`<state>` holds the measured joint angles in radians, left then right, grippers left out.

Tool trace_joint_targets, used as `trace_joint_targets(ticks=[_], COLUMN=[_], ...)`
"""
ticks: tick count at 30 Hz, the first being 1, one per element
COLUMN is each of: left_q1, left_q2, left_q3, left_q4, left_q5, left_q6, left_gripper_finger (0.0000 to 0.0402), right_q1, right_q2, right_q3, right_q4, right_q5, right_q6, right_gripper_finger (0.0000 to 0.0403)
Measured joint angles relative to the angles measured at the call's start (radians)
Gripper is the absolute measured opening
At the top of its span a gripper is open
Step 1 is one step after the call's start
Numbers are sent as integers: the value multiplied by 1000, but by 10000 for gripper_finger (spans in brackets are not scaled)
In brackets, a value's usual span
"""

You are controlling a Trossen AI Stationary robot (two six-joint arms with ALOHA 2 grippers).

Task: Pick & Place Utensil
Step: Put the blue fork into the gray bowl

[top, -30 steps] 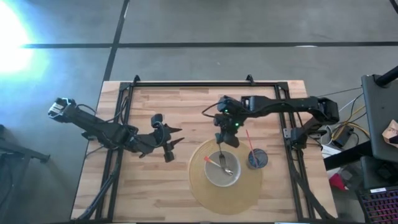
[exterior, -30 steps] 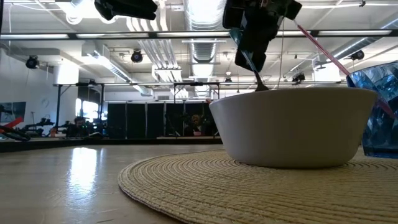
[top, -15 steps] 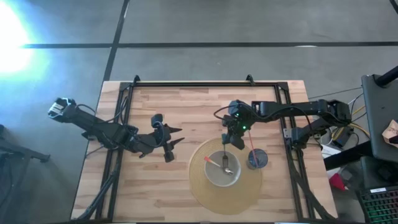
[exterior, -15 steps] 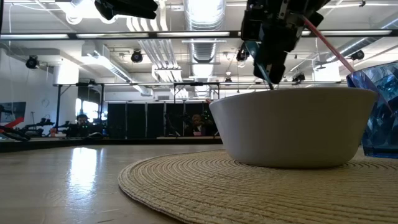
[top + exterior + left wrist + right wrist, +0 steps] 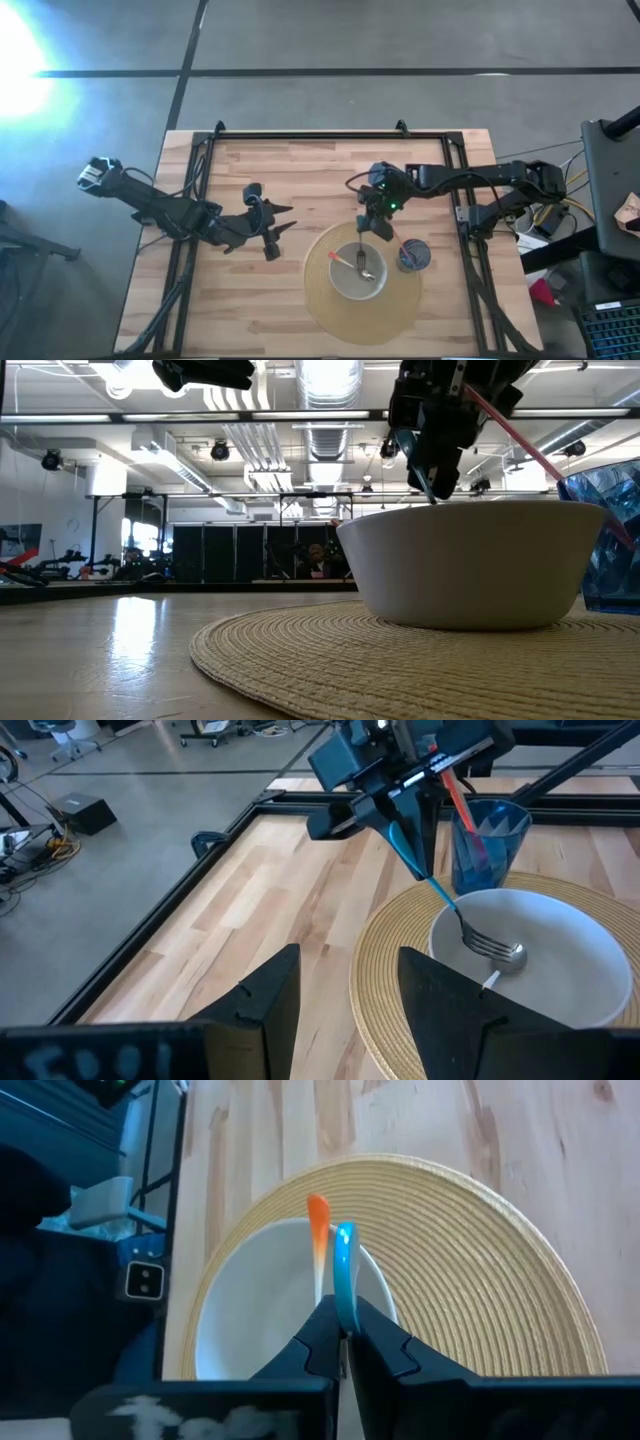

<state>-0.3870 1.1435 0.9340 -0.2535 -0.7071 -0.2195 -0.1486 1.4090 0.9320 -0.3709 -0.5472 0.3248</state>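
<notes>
A large industrial lab hall: exposed ceiling ducts (image 5: 320,435), concrete floor (image 5: 330,40), black equipment racks beyond the wooden table (image 5: 300,180).

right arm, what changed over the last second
The right gripper moved slightly down and sideways by the bowl's far rim, nearer the blue cup, mostly in the first half second. Its fingers stay shut on the blue-handled fork, tines resting in the bowl. The orange-handled utensil, placemat and left gripper stayed put.

Strong glare upper left, bright ceiling lights
</notes>
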Motion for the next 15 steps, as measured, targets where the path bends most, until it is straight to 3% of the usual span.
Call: trace_joint_targets(ticks=[15], left_q1=[0], left_q2=[0], left_q3=[0], left_q4=[-1], left_q5=[0], left_q6=[0], left_gripper_finger=[163], right_q1=[0], right_q2=[2], right_q3=[11], right_q4=[8], right_q5=[-2], right_q6=[-3], right_gripper_finger=[8])
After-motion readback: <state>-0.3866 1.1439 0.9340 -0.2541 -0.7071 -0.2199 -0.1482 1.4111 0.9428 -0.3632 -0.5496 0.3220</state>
